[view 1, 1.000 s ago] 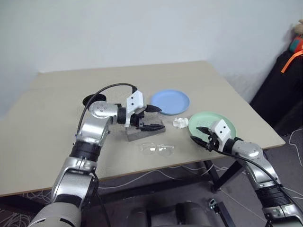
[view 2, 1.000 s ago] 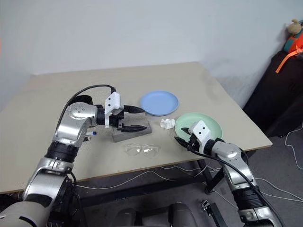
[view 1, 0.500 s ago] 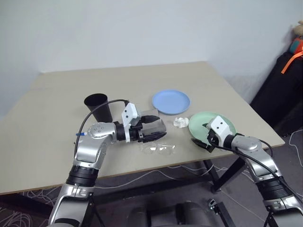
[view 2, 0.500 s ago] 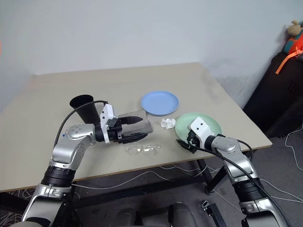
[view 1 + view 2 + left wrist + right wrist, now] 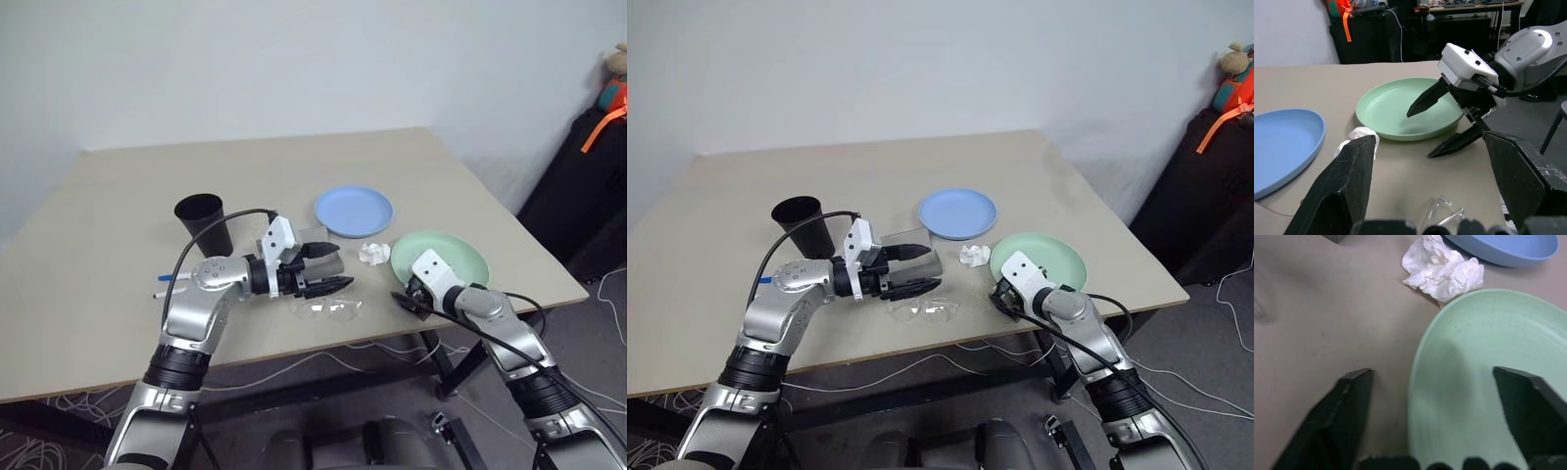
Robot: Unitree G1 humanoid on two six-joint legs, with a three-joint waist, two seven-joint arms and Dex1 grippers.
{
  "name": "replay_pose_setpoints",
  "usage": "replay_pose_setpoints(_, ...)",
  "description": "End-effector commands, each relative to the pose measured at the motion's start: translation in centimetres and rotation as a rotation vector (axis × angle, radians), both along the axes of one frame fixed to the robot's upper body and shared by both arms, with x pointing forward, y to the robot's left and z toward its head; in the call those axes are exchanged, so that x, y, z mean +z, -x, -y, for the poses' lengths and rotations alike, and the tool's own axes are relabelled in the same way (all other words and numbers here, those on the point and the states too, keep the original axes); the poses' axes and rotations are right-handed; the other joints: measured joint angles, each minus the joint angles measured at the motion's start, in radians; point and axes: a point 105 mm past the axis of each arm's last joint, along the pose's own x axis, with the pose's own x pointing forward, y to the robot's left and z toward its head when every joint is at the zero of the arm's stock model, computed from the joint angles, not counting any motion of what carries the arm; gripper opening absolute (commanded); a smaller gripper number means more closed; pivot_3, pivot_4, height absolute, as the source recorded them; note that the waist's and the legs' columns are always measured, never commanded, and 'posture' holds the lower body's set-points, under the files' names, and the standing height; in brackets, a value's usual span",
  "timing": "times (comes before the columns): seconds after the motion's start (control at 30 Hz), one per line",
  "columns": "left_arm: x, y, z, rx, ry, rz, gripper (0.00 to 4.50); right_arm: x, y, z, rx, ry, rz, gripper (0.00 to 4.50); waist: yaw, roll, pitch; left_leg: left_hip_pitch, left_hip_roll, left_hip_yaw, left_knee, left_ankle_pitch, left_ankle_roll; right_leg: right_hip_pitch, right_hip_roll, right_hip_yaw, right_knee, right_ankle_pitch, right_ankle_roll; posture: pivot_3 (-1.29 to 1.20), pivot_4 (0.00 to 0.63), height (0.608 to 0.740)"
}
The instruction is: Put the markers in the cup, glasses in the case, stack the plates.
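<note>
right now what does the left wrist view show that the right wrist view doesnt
Left wrist view alone: the right pincer's white housing, plus part of the glasses.
Right wrist view alone: a corner of the grey case.
Both: the right pincer's open fingers, the green plate, blue plate, paper wad and table.

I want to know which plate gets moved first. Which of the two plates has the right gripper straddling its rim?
The mint green plate: the open right gripper has one finger over its bowl and one outside. The light blue plate lies apart, untouched.

no readable text, no labels (or brands), no numbers
</note>
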Motion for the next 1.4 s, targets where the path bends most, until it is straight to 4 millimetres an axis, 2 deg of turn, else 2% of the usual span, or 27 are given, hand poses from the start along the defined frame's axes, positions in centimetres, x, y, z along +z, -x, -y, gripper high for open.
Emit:
replay_pose_setpoints(0.03,1.0,0.3,0.5,-0.022,0.019,0.039,3.73,1.1,-0.8,0.9,-0.057,0.046,0.057,2.83,0.001,0.000,0.000,0.000,0.000,0.000,0.000,0.000,0.000,0.000,0.000,0.000,0.000,0.000,0.000,0.00,0.000,0.740)
replay_pose_setpoints(0.3,0.9,0.3,0.6,-0.023,0.017,0.043,3.73,1.3,-0.9,1.1,-0.064,0.088,0.072,0.04,0.000,0.000,0.000,0.000,0.000,0.000,0.000,0.000,0.000,0.000,0.000,-0.001,-0.001,0.000,0.000,0.00,0.000,0.740)
replay_pose_setpoints(0.4,0.9,0.3,0.6,-0.022,0.017,0.044,3.73,1.3,-0.9,1.1,-0.064,0.092,0.074,0.04,0.000,0.000,0.000,0.000,0.000,0.000,0.000,0.000,0.000,0.000,0.000,0.000,-0.001,0.000,0.000,0.00,0.000,0.740)
replay_pose_setpoints(0.5,0.7,0.2,0.7,-0.019,0.019,0.048,3.73,2.4,-2.0,1.7,-0.048,0.172,0.177,0.04,0.000,0.000,0.000,0.000,0.000,0.000,0.000,0.000,0.000,0.000,0.000,0.000,-0.001,0.000,0.000,0.00,0.000,0.740)
replay_pose_setpoints(0.7,0.5,-0.1,0.3,0.003,0.020,0.047,3.73,5.1,-4.4,1.0,0.157,0.309,0.390,0.04,-0.002,0.000,0.001,-0.001,0.000,0.000,-0.001,0.000,0.000,-0.002,0.000,0.000,-0.001,0.000,0.000,0.00,0.000,0.740)
replay_pose_setpoints(0.83,0.4,-0.7,-0.6,0.047,0.016,0.044,3.73,6.3,-6.3,0.5,0.265,0.356,0.454,0.04,-0.006,0.000,0.001,0.000,-0.001,-0.001,-0.003,0.000,0.000,-0.002,0.000,0.000,-0.001,0.000,0.000,0.00,0.000,0.740)
replay_pose_setpoints(0.93,0.2,-1.0,-1.6,0.087,0.011,0.046,3.73,7.9,-8.5,-1.3,0.356,0.315,0.467,0.04,-0.008,0.000,0.002,0.001,-0.002,-0.001,-0.005,0.003,0.004,-0.002,0.001,0.001,-0.001,0.000,0.000,0.00,0.000,0.740)
replay_pose_setpoints(1.07,0.0,-0.9,-1.6,0.098,0.014,0.048,3.73,8.7,-9.9,-2.9,0.395,0.282,0.464,0.04,-0.011,-0.001,0.002,0.001,-0.002,-0.003,-0.007,0.003,0.005,-0.002,0.003,0.003,-0.001,0.000,0.000,0.00,0.000,0.740)
replay_pose_setpoints(1.23,-0.2,-0.2,-1.3,0.115,0.029,0.050,3.73,10.1,-10.4,-6.0,0.460,0.247,0.474,0.04,-0.008,0.000,0.002,0.000,-0.003,-0.001,-0.009,0.003,0.005,-0.004,0.003,0.005,-0.002,0.001,0.003,0.00,0.000,0.740)
replay_pose_setpoints(1.4,-0.4,0.6,-1.2,0.140,0.039,0.046,3.73,10.1,-10.0,-8.4,0.527,0.216,0.448,0.04,-0.006,0.000,0.001,0.001,-0.003,-0.001,-0.009,0.003,0.005,-0.003,0.002,0.005,-0.001,0.001,0.003,0.00,0.000,0.740)
